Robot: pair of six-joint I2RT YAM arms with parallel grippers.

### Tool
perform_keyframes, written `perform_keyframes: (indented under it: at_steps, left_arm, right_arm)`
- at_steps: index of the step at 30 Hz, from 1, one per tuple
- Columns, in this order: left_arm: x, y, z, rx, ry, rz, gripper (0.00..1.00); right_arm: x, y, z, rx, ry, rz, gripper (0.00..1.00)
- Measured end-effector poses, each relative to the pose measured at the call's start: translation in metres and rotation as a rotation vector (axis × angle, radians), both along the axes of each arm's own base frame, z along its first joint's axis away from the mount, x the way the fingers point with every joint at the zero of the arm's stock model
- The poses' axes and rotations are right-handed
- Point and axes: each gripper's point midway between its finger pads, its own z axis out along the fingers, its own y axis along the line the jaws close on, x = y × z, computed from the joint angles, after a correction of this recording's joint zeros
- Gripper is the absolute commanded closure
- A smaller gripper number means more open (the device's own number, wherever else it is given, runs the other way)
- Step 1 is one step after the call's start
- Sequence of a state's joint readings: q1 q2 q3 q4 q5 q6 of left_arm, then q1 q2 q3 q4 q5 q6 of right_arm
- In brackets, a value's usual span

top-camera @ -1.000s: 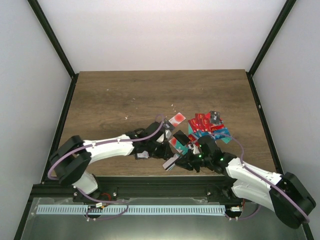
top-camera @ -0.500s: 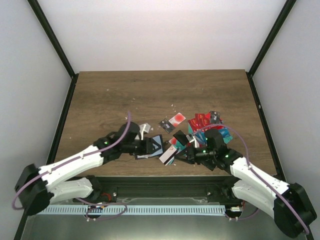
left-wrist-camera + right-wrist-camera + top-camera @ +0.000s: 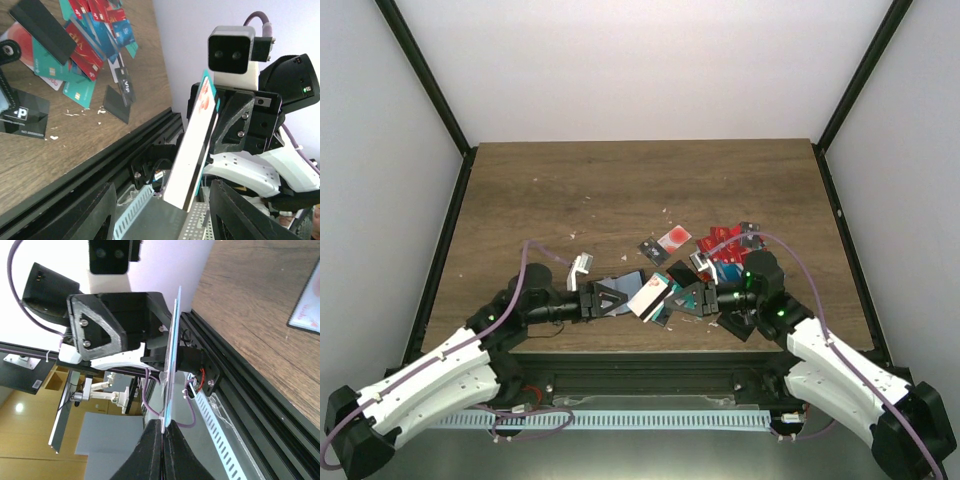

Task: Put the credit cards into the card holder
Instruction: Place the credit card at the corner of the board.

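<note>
My right gripper [image 3: 672, 300] [image 3: 163, 426] is shut on a white credit card with a black stripe [image 3: 650, 297] [image 3: 192, 145] [image 3: 170, 365], held upright off the table with a teal edge behind it. My left gripper [image 3: 630, 299] [image 3: 165, 220] faces it, open, and the card's end stands between its spread fingers without touching them. The card holder [image 3: 628, 285] [image 3: 25, 120], black with a blue-grey inside, lies on the table by the left fingertips. More credit cards [image 3: 730, 245] [image 3: 85, 30], red, teal and black, are heaped further right.
A white card with a red circle [image 3: 674, 239] and a black card [image 3: 654, 250] lie apart from the heap. The black front rail [image 3: 620, 355] runs just below both grippers. Bare wood fills the far half of the table [image 3: 620, 190].
My left gripper drew back to the left and opened. My right gripper lifted the white card higher above the table.
</note>
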State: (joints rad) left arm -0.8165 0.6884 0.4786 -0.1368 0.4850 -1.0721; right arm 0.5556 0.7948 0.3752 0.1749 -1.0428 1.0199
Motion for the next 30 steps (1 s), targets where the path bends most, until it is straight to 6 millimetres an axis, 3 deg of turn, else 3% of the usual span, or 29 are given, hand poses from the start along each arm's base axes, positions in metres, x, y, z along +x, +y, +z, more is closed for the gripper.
perform_keyframes:
  at_steps: [5, 8, 12, 14, 22, 30]
  left_arm:
    - [-0.003, -0.006, 0.002, -0.040, 0.024, -0.032, 0.53]
    - [-0.004, -0.011, 0.006, -0.061, 0.032, -0.052, 0.63]
    - [-0.004, -0.015, 0.010, -0.088, 0.030, -0.068, 0.89]
    - [-0.004, -0.016, 0.011, -0.102, 0.038, -0.071, 0.96]
    - [-0.004, -0.019, 0.019, -0.138, 0.024, -0.088, 0.96]
    - [-0.001, -0.014, 0.014, -0.084, 0.021, -0.049, 0.96]
  right_arm:
    - [0.000, 0.001, 0.014, 0.036, -0.022, 0.008, 0.99]
    - [0.000, 0.001, 0.018, 0.047, -0.024, 0.010, 0.99]
    - [-0.001, 0.001, 0.021, 0.054, -0.027, 0.012, 0.99]
    - [-0.001, 0.001, 0.023, 0.056, -0.029, 0.012, 0.99]
    - [0.001, 0.000, 0.021, 0.051, -0.024, 0.004, 0.99]
    - [0.005, 0.000, 0.001, -0.030, 0.015, -0.030, 0.99]
